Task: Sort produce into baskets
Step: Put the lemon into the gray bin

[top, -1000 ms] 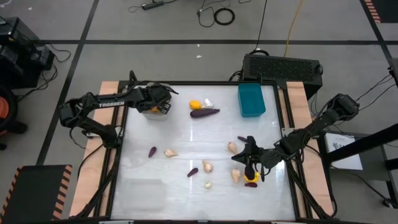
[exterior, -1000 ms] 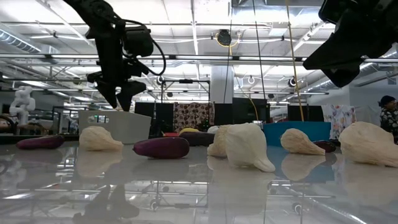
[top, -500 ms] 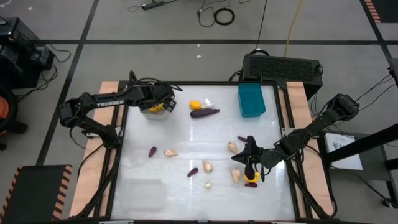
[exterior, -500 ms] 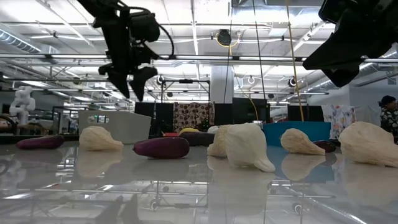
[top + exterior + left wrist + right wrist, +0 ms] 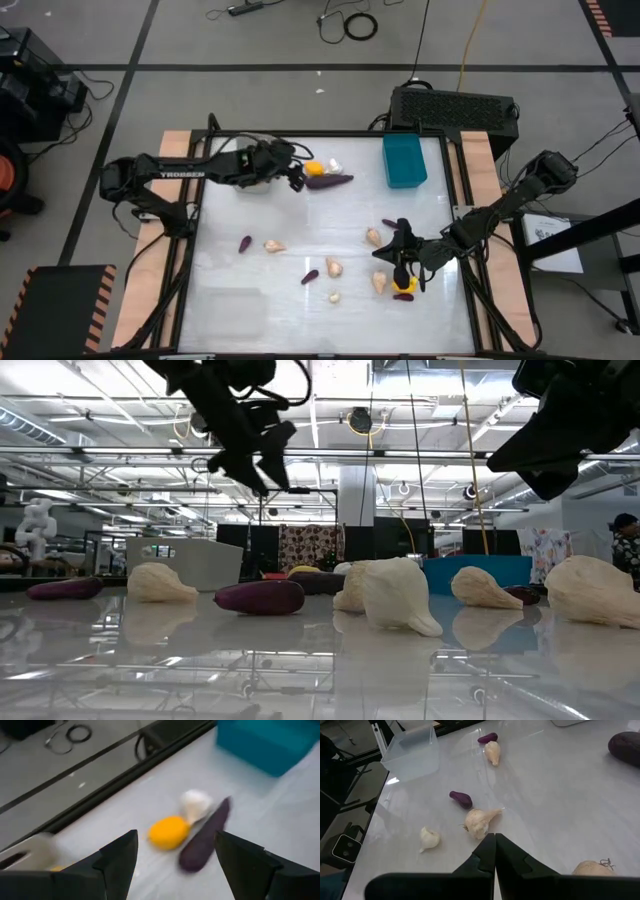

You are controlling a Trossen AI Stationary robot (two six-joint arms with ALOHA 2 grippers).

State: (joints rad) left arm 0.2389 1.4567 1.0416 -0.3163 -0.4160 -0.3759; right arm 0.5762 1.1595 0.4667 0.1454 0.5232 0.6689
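Left gripper (image 5: 296, 178) (apparently empty) outstretched, fingers spread, above table.

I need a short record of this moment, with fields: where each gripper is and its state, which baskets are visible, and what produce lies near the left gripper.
left gripper: open, empty, above the table's far side, beside the grey basket
right gripper: shut, low over the near right of the table, holds nothing that shows
baskets: grey far left; teal basket far right; clear basket near left
produce ahead of left gripper: orange fruit, long purple eggplant, white bulb, lying close together
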